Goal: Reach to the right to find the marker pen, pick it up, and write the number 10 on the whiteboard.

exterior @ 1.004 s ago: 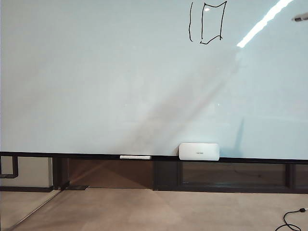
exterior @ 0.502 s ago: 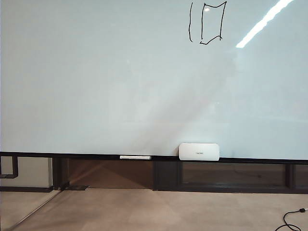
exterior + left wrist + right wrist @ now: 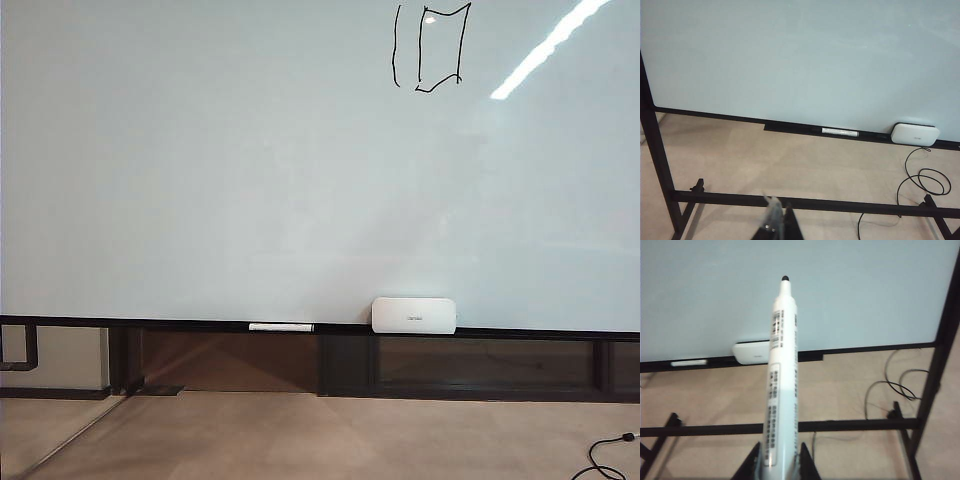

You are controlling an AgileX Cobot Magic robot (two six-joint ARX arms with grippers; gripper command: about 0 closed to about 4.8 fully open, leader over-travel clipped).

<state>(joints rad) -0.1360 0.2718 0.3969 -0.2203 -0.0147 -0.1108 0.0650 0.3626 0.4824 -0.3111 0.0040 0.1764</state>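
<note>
Right gripper [image 3: 781, 471]: jaws clamped on the lower barrel of the marker pen [image 3: 782, 375], tip uncapped and pointing away from the wrist toward the whiteboard [image 3: 710, 295], well apart from it. Judged light, rigid and smooth-bodied; a hold low on the barrel leaves a long free length, so side load at the tip could twist it between the jaws. A grip nearer the tip would steady it.

Left gripper [image 3: 776, 227]: only the jaw ends show at the frame edge, close together with nothing visible between them; it is shut.

Beyond, on the board's bottom rail: a white box [image 3: 414, 315] and, beside it, a thin white bar [image 3: 281, 327].

Furthest: the number 10 [image 3: 431, 48] stands complete at the board's upper part. Neither arm appears in the exterior view
</note>
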